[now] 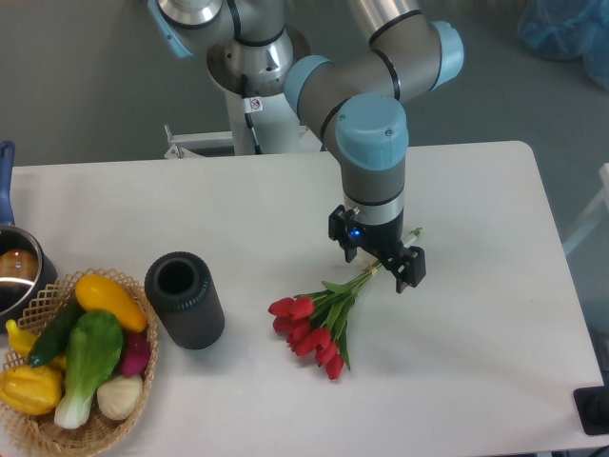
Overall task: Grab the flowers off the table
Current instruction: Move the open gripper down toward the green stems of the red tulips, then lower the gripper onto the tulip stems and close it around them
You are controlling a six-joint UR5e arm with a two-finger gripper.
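Tulips lie right of centre on the surface; the hand, fingers apart, straddles their stems. It should probably clamp squarely on the bundled stems, then lift.

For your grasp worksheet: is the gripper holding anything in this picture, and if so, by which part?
It cannot be told for sure. The gripper straddles the stems of the flowers, which lie on the table, but whether its fingers have closed on the stems is unclear.

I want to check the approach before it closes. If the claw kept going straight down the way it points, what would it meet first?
Most likely the thin green stems of the flowers, which pass between the fingers of the claw; right under them is the table. Height above the stems is unclear from this single view.
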